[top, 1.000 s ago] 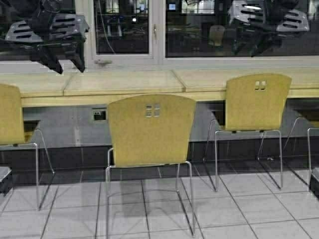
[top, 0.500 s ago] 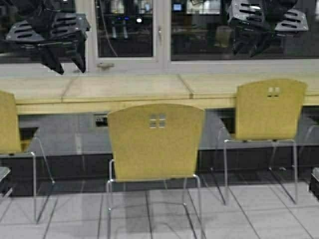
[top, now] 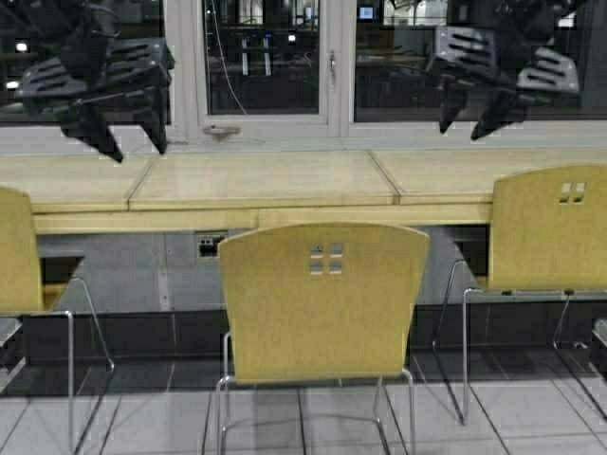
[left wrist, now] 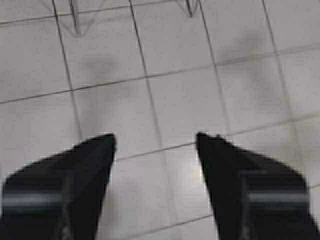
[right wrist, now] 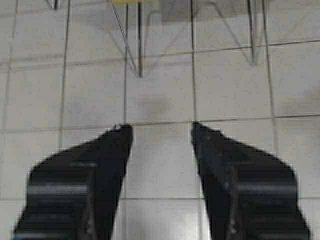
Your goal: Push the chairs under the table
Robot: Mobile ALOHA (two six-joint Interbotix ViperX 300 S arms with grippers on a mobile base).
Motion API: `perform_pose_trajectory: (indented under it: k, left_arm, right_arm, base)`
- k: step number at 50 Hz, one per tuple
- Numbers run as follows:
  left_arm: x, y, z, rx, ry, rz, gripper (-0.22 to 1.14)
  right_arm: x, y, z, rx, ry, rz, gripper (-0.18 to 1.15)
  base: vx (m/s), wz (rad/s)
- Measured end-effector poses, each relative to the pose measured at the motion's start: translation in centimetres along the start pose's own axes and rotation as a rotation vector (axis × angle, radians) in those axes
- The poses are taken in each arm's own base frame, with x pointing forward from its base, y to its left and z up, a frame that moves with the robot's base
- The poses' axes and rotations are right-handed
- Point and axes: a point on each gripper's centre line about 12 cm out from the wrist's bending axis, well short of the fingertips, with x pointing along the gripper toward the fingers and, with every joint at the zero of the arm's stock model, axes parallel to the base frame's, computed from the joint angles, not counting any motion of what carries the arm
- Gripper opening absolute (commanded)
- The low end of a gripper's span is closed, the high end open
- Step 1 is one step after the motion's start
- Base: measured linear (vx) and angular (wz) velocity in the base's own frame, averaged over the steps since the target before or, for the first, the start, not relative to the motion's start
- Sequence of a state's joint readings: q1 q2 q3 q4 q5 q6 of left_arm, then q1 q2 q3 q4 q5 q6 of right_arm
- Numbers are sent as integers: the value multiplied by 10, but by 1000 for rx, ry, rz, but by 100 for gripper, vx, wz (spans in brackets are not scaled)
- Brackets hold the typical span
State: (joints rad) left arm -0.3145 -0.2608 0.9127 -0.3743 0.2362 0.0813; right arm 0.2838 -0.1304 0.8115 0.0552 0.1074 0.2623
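High: tan moulded-wood chair (top: 322, 303), curved back, chrome tube legs, centred just short of long pale-wood table (top: 261, 180). Left wrist: left gripper (left wrist: 156, 145) spread wide, empty, over grey tiles (left wrist: 185, 100). Right wrist: right gripper (right wrist: 162, 132) likewise.

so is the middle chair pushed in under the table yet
Not yet. The middle chair stands upright with its backrest well in front of the table edge. Both claws, left and right, are open, raised above it.
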Motion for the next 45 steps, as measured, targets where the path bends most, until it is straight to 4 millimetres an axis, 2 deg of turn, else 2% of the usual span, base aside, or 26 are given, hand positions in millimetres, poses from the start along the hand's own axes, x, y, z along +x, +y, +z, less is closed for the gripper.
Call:
perform_pose_trajectory:
  k: [13,21,33,45]
  left_arm:
    - [20,9,-19,-186,66,17,97]
    - [43,14,-31,-382,115,38,98]
    - [72,8,-51,-731,132,88,98]
    - [91,11,-75,-1028,129,200,98]
  right_arm:
    - [35,-9,-33,217,138,-44,88]
    - [53,-10,-42,380,188,-64,89]
    - [64,-6,-43,712,209,-71,89]
    - [72,-14,-66,970,246,-135,89]
  base:
    - [35,-4]
    - [32,-7]
    - [31,-5]
    - [28,4]
